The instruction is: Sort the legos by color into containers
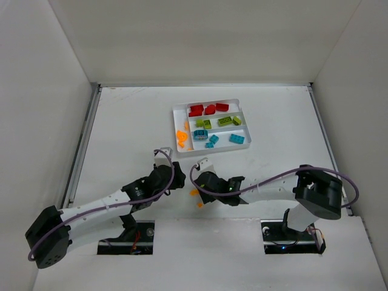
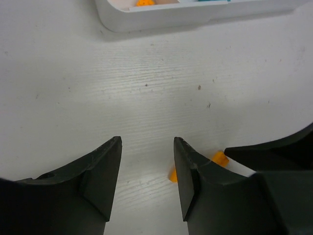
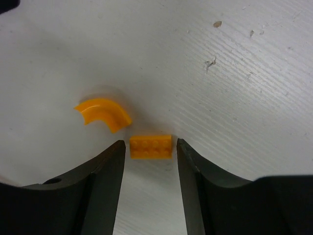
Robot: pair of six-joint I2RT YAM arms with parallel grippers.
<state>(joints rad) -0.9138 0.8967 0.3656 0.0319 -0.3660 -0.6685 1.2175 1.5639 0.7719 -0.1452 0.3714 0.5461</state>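
The white tray (image 1: 242, 109) holds red legos (image 1: 207, 110) in its far slot, lime green ones (image 1: 224, 121) in the middle, teal ones (image 1: 237, 139) in the near slot and orange ones (image 1: 181, 136) at its left end. Two orange legos lie on the table in front of the tray. In the right wrist view they are a flat rectangular brick (image 3: 150, 146) and a curved piece (image 3: 103, 113). My right gripper (image 3: 149, 144) is open, low over the table, its fingers on either side of the brick. My left gripper (image 2: 146, 142) is open and empty just left of them.
The tray's near wall (image 2: 195, 14) shows at the top of the left wrist view. The two grippers (image 1: 179, 179) (image 1: 197, 189) are close together at mid-table. Orange bits (image 2: 219, 157) peek out behind my left gripper's right finger. Enclosure walls surround the table.
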